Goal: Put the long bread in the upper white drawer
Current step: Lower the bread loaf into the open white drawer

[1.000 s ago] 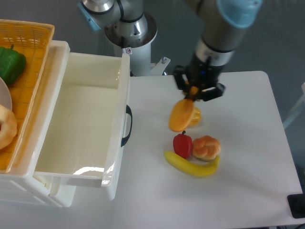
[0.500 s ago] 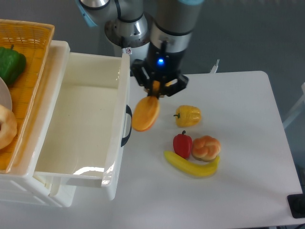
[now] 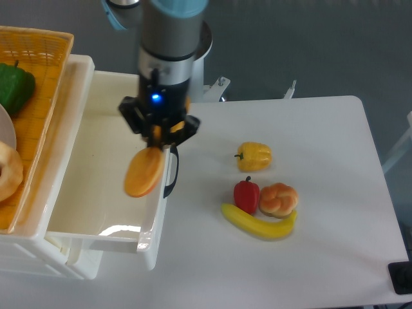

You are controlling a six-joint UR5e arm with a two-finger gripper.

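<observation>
My gripper point(image 3: 155, 132) is shut on the long bread point(image 3: 144, 172), a golden-orange baguette seen end-on as an oval. It hangs from the fingers above the right part of the upper white drawer point(image 3: 84, 219), just inside the front wall. The drawer is pulled open, its inside white and bare, with a dark curved handle point(image 3: 172, 168) on its front. The bread's other end shows behind the gripper.
On the table to the right lie a yellow pepper point(image 3: 254, 155), a red pepper point(image 3: 246, 195), a round bun point(image 3: 279, 199) and a banana point(image 3: 259, 225). An orange wicker basket point(image 3: 38, 77) with a green pepper point(image 3: 14, 85) sits left of the drawer.
The gripper has carried the long bread leftward from above the table, past the drawer's handle, to above the drawer's inside. The other items have not moved.
</observation>
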